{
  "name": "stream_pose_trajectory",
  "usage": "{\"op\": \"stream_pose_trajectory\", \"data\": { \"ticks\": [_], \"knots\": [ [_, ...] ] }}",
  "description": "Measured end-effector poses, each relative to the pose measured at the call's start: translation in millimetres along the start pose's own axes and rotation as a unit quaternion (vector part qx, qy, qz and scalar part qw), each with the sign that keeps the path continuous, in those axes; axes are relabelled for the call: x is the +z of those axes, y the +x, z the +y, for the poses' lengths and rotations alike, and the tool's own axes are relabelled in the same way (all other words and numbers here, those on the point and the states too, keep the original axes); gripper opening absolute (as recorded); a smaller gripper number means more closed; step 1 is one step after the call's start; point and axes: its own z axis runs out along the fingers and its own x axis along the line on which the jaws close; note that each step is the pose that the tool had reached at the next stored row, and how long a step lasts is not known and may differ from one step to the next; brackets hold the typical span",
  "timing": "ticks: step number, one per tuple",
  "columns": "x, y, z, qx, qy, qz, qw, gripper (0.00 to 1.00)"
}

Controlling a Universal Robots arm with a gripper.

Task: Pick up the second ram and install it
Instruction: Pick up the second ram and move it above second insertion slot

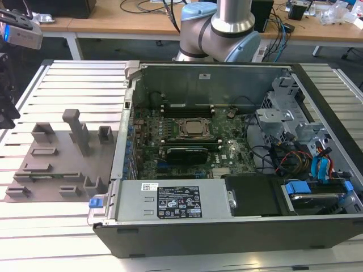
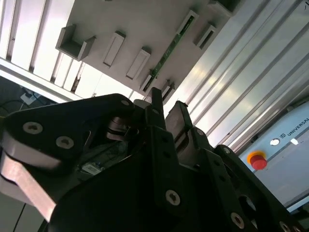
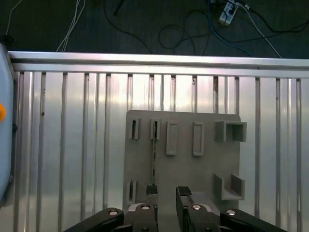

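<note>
The second ram (image 3: 153, 154), a slim dark green memory stick, stood on its long edge across the flat grey plastic tray (image 3: 207, 169), one end seated in a small slotted block. It ran alongside an empty pair of similar slots that lay closer to the tray's edge. In the second wrist view the stick (image 2: 173, 44) showed its green edge against the pale tray (image 2: 145, 19).

The black two-fingered gripper (image 3: 167, 193) hung over the tray with its fingers (image 3: 183, 195) spread and a clear gap between them, pinching nothing. The stick's near end lined up with one fingertip rather than with the gap.

The tray (image 1: 57, 164) lay on the slatted aluminium bench (image 1: 68, 79), to the exterior view's left of the open black computer case (image 1: 227, 238).
</note>
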Motion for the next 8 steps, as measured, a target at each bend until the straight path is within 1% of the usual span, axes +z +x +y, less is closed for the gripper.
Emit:
{"op": "stream_pose_trajectory", "data": {
  "ticks": [5, 8],
  "knots": [
    [3.6, 0.1, -1.8, 0.000, -0.0001, 0.0001, 1.0000, 0.30],
    [8.8, 0.2, -2.5, 0.000, -0.0001, 0.0001, 1.0000, 0.30]
  ]
}}
